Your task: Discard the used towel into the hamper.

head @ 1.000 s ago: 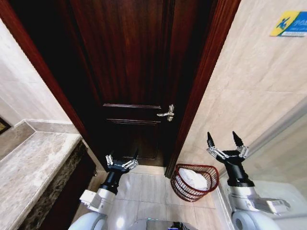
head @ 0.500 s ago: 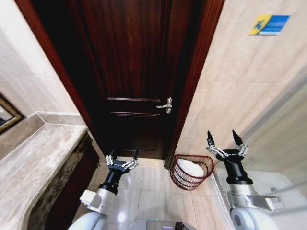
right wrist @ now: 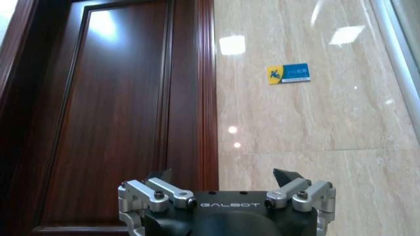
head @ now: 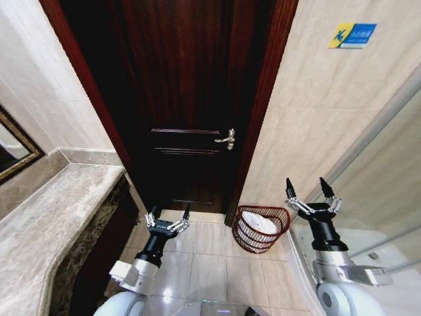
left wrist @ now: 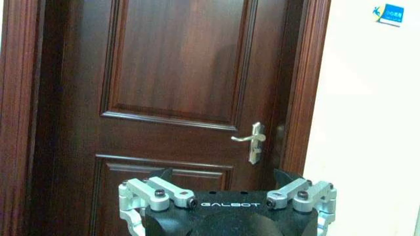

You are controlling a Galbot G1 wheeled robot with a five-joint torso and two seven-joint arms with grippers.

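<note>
Head view shows the hamper (head: 262, 229) holding a white towel (head: 258, 224) beside the door (head: 191, 99), both the left gripper (head: 168, 215) and right gripper (head: 307, 189) spread wide and empty.

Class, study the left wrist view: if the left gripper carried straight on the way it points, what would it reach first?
Probably the dark wooden door. The left gripper, fingers spread open, faces the door's panels, left of the lever handle, with nothing visible between. Depth is unclear, so this is a judgement.

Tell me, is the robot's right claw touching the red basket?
Apart. In the head view the open right gripper is raised beside the hamper, with bare wall between them.
</note>
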